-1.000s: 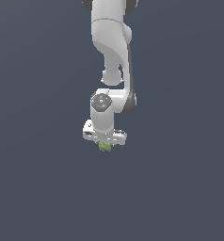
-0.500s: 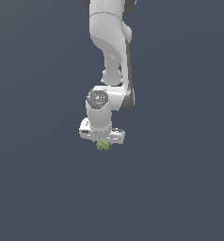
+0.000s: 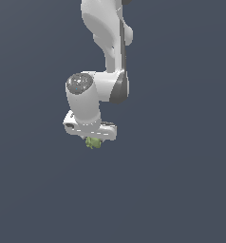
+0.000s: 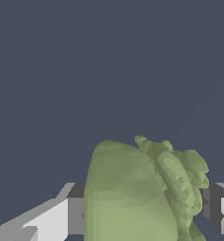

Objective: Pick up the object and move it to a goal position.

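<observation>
A small lumpy olive-green object hangs just under the white hand of the arm in the exterior view. My gripper is shut on it, and the hand hides most of the fingers there. Close up in the wrist view, the object fills the gap between the two fingers, one on each side, touching it. Nothing but plain dark blue-grey ground shows beneath it.
The white arm rises from the hand toward the top of the exterior view. Around it lies only a uniform dark blue-grey surface.
The hand with the object in it has shifted slightly toward the exterior view's left and a little upward. The grip has not changed.
</observation>
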Tool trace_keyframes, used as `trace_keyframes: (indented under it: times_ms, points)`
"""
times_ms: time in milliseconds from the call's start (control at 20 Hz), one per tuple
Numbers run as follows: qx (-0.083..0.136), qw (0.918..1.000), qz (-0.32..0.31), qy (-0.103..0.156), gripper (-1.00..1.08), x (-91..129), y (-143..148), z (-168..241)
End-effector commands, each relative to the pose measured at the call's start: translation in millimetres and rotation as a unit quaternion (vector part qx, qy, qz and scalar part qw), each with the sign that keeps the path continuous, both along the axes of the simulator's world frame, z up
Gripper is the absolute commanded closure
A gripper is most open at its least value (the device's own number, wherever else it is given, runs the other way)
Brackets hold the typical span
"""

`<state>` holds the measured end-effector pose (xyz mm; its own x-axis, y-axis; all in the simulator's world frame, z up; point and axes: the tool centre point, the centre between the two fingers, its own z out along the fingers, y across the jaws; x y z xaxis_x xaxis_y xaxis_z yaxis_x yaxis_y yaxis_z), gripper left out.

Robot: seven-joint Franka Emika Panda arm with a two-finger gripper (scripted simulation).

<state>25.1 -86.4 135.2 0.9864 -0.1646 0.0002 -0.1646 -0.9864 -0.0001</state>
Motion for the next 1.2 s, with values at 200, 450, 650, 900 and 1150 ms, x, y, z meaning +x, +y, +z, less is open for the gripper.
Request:
trace_keyframes:
  times_ms: [200,450,650,900,1150]
  points:
    - [0.0,1.0,0.0,0.0,1.08,15,-35,63]
    - [0.0,1.0,0.0,0.0,1.08,27,-61,107]
    - [0.0,1.0,0.0,0.0,1.08,35,-75,132]
    - [0.0,1.0,0.0,0.0,1.08,42,-87,152]
    - [0.0,1.0,0.0,0.0,1.08,45,-93,162]
